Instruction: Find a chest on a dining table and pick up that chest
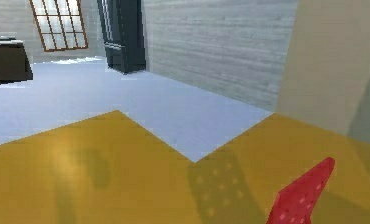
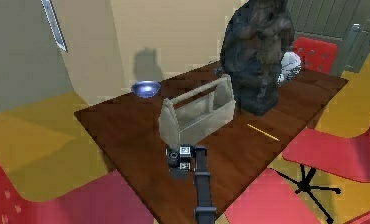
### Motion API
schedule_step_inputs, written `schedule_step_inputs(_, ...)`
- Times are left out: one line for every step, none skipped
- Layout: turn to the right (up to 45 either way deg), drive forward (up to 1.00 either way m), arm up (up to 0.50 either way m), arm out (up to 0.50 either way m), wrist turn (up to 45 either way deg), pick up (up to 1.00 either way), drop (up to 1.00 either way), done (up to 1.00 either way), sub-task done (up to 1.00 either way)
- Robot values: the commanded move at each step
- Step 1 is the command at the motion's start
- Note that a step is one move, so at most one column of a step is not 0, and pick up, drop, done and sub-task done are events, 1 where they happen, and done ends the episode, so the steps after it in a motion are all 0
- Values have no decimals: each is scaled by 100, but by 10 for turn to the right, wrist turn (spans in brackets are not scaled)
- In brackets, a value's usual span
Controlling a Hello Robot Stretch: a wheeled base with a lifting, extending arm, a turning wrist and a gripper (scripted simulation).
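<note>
Gripper [image 2: 179, 160] near chest [image 2: 198, 112] on dining table [image 2: 123, 125]; cannot tell grip or hold

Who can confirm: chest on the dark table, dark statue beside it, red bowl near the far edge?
The bowl is blue, not red; arm side view shows it. So: chest on the dark table, dark statue beside it, blue bowl near the far edge.

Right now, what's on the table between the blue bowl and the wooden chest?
Nothing. In the arm side view, just bare brown table lies between the bowl and the chest.
</note>
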Motion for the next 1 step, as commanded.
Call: schedule_step_inputs(0,0,10,0,0,0,0,0,0)
